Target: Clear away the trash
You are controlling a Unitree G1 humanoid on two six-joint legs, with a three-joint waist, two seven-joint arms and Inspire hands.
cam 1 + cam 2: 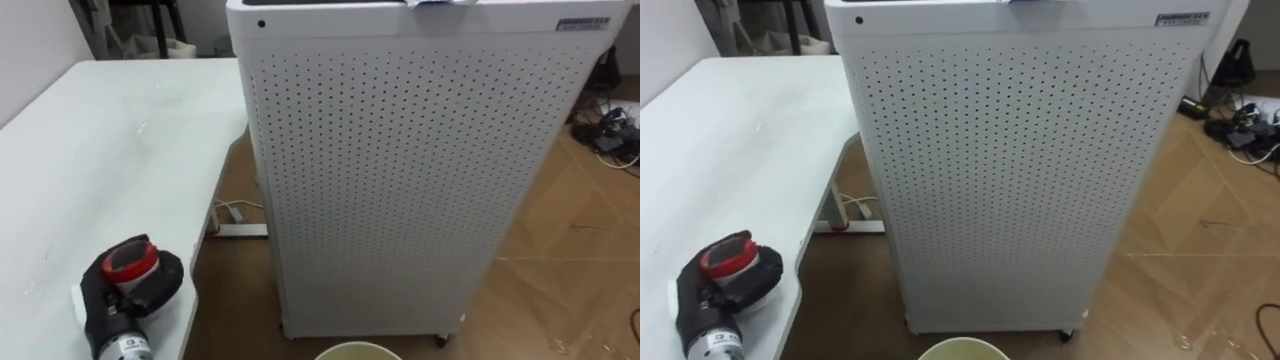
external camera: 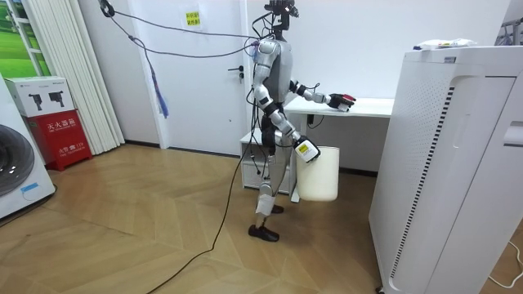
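Over the near corner of the white worktop [image 1: 100,150], the robot's black left hand [image 1: 125,300] holds a red-rimmed round piece of garbage [image 1: 130,262]. Its fingers are curled round the piece, and the closed lid faces up. The hold looks secure enough to carry, with the piece lifted off the surface rather than resting on it.

A round white plastic bin [image 1: 357,350] shows its rim just below and to the right, held off the floor beside the worktop. That is probably why the arm is held out here: a short swing right would bring the garbage over the opening. In the room view the right hand [image 2: 306,150] is closed on that bin, holding it up.

A tall white perforated metal cabinet [image 1: 400,180] stands straight ahead and close, so there is little room for the swing. The wooden parquet floor [image 1: 570,240] runs round it, with a tangle of dark cables [image 1: 610,135] at the far right.
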